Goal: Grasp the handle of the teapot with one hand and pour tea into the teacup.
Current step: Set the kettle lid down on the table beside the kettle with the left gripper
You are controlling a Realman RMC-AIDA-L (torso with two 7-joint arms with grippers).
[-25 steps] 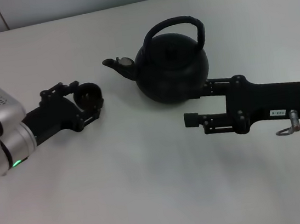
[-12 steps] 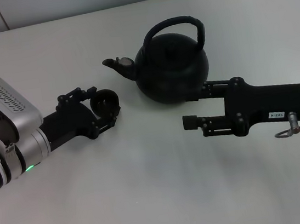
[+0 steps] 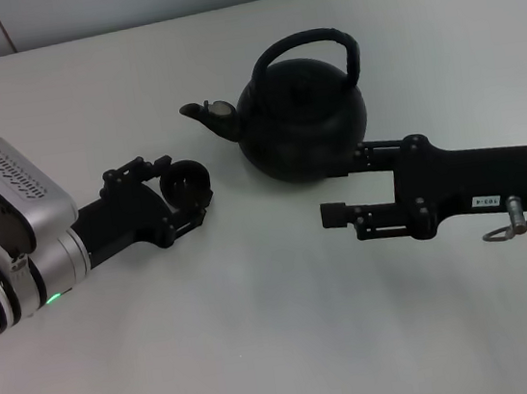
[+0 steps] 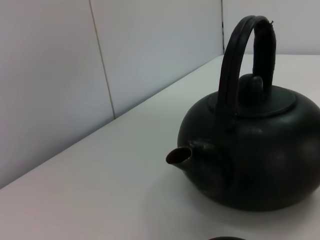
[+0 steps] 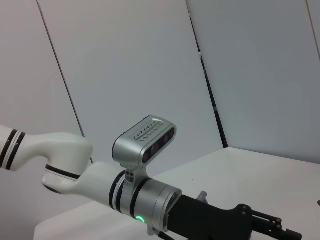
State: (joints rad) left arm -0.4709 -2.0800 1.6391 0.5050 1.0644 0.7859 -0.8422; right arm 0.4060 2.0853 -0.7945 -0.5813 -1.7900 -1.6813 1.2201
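Holding: left hand [image 3: 177,191] clamps the cup [image 3: 186,180], carried toward the teapot [image 3: 302,119], now near the spout [image 3: 202,114].
Waiting: right hand [image 3: 345,189] spread open beside the teapot; handle [image 3: 307,47] ungrasped.

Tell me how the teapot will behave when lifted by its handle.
The teapot looks bulky, so probably heavy. Hung from the arched handle, it may swing or tilt spout-down. The matte finish should grip fairly well.
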